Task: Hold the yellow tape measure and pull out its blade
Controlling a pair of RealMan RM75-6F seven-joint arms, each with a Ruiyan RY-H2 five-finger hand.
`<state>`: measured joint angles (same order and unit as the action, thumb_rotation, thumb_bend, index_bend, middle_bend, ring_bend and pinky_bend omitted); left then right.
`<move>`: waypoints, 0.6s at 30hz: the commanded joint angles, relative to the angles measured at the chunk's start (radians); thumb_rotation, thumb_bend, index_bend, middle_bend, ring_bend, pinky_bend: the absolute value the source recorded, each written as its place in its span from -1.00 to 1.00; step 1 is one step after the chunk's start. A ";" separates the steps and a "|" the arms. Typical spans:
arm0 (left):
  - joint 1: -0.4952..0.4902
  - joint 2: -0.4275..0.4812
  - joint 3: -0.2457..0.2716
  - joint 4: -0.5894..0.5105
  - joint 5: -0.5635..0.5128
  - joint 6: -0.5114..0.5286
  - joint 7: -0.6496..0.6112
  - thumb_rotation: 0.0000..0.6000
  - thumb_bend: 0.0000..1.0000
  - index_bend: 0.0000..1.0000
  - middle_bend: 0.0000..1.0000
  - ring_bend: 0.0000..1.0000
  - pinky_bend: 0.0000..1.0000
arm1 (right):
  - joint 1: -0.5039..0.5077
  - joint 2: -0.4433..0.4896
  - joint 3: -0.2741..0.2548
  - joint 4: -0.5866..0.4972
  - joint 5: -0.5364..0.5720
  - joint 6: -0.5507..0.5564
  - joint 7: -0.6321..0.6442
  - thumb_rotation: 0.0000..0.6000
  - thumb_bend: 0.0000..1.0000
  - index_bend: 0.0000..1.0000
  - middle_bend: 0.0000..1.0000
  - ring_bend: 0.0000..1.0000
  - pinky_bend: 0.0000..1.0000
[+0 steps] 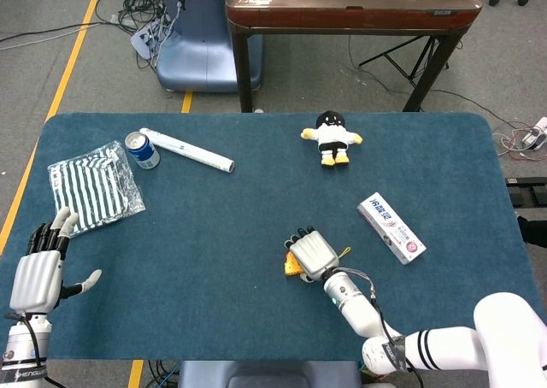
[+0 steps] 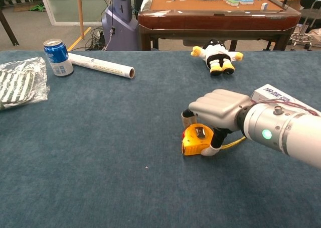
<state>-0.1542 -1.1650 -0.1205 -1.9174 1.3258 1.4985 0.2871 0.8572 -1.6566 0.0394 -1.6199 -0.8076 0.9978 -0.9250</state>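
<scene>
Blue felt table [image 1: 256, 217] filled the head view, grey floor w/ cables behind. Right hand [image 1: 313, 255] sat over the yellow tape measure [image 1: 293, 267] near the middle of the table, fingers curled down around it; left hand [image 1: 38, 273] was spread & empty at the table's left edge. Blade not visibly pulled yet, so grip prob. just forming. Toothpaste box [image 1: 391, 227] lay to the right, print unreadable.

Chest view: right hand cupped the tape measure on both sides, thumb against its near side. Box showed Chinese characters.
</scene>
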 commanded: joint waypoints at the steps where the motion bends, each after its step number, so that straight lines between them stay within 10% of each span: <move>1: 0.000 0.000 0.000 0.000 0.000 -0.001 0.002 1.00 -0.69 -1.00 -1.00 -1.00 -1.00 | 0.001 -0.004 -0.001 0.004 -0.008 0.005 0.009 1.00 -0.28 -0.24 -0.25 -0.53 -0.53; 18: -0.141 0.036 -0.097 0.004 -0.108 -0.187 -0.030 1.00 -0.68 -1.00 -1.00 -1.00 -1.00 | -0.009 0.002 0.092 -0.093 -0.094 0.132 0.077 1.00 0.02 0.14 0.09 -0.19 -0.53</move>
<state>-0.2709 -1.1287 -0.1994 -1.9222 1.2400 1.3367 0.2597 0.8440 -1.6468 0.1203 -1.7030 -0.9032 1.1203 -0.8422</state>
